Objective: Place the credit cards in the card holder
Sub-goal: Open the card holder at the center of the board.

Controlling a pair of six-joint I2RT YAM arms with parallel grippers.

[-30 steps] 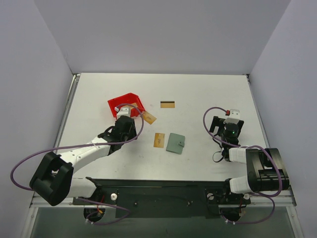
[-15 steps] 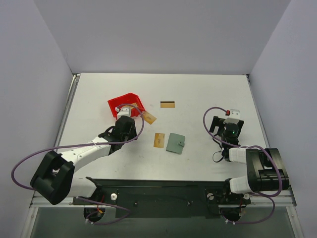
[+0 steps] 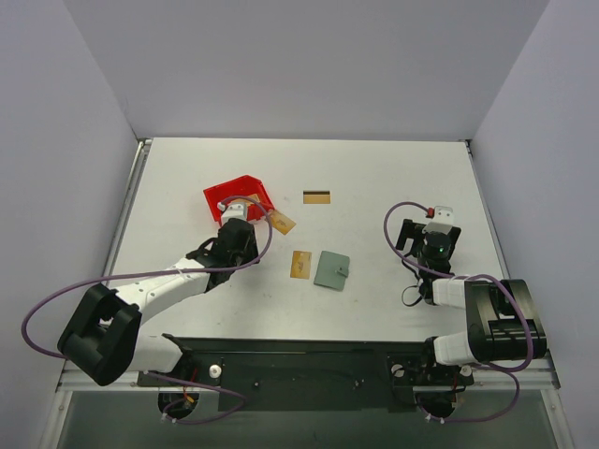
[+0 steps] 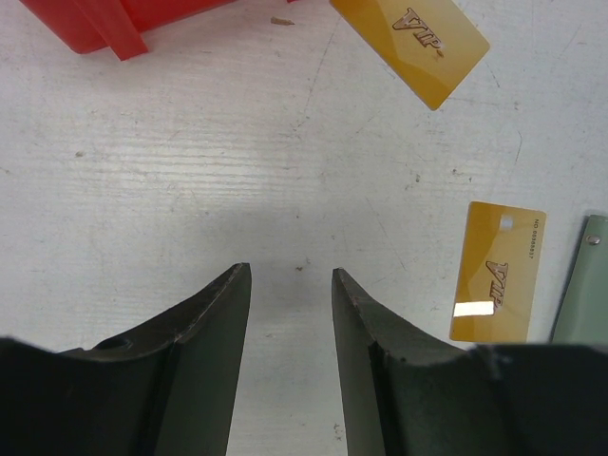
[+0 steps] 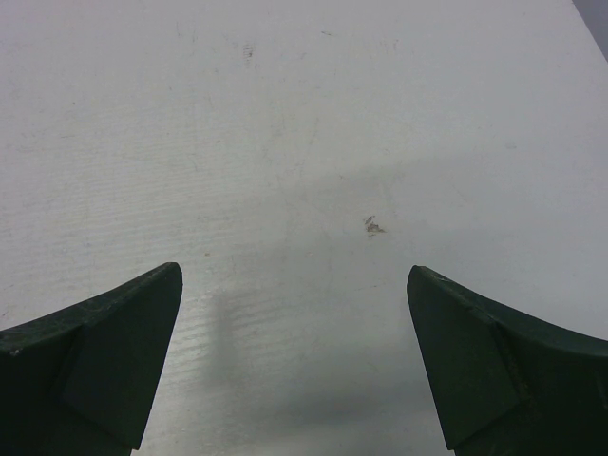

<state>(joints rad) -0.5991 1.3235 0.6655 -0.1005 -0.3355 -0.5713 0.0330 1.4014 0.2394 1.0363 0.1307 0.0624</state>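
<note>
Hovered with left hand (image 4: 290,274) part-open and empty over the worktop (image 4: 190,161), right hand (image 5: 294,271) spread wide and idle far right; needed a low, edge-on pinch on the gold VIP card (image 4: 497,271) lying just beside the closed card holder (image 3: 331,269)

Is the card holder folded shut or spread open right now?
Folded shut. The card holder lies flat on the table, showing only its grey-green outside in the top view; no pocketed inside shows.
</note>
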